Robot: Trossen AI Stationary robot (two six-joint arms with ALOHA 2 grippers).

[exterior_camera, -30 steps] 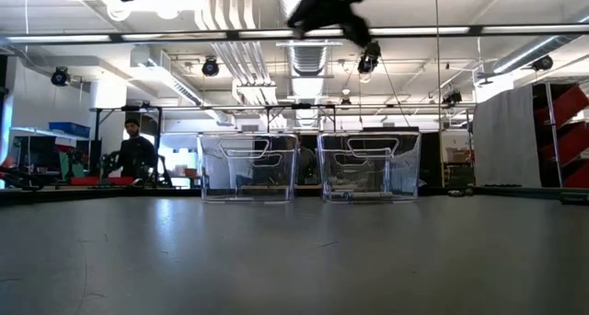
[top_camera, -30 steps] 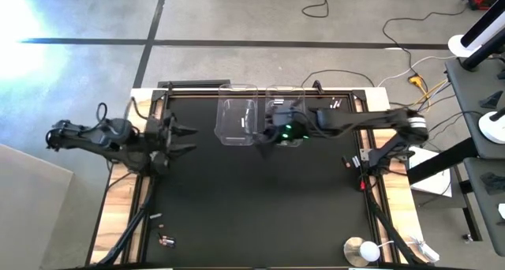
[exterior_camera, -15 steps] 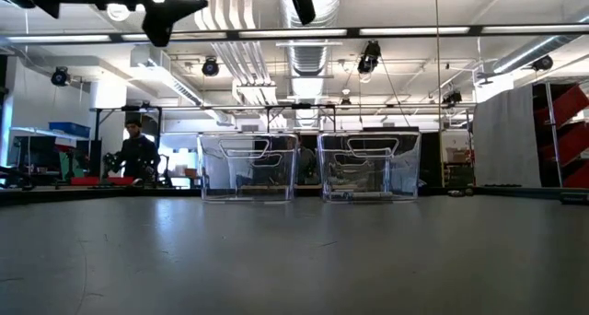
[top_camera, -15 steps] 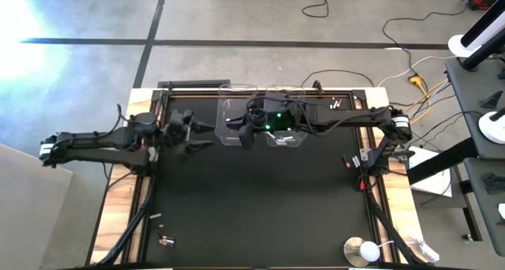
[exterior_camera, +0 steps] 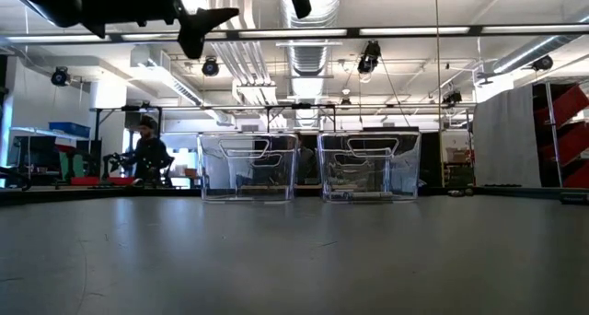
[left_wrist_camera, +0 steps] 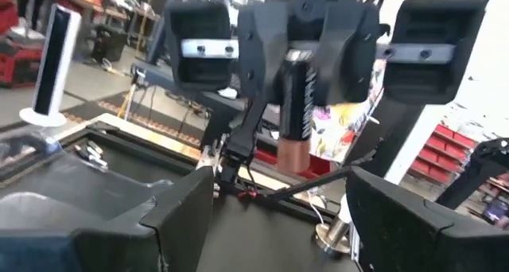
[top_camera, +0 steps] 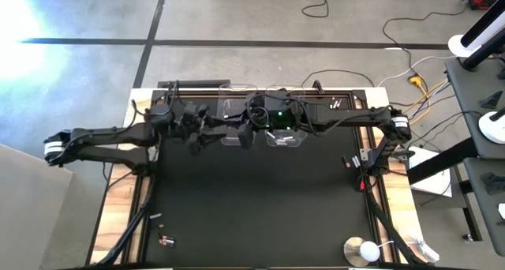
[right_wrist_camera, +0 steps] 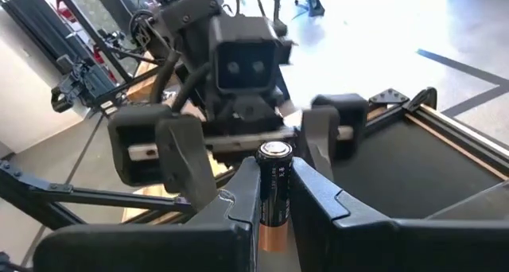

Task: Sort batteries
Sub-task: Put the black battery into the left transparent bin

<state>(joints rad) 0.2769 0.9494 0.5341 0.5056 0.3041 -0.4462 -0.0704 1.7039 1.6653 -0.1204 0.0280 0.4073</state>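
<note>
The left tool (top_camera: 207, 133) has swung in from the tabletop's (top_camera: 260, 207) left edge, fingers spread, to face the right tool (top_camera: 246, 136) above the left clear bin (top_camera: 233, 106), which pinches a black-and-copper battery (right_wrist_camera: 274, 194), suggesting a handover is being set up.

Battery (right_wrist_camera: 274, 194) between right pincer (right_wrist_camera: 274, 204) fingers, apparently facing left pincer (top_camera: 207, 134)
</note>
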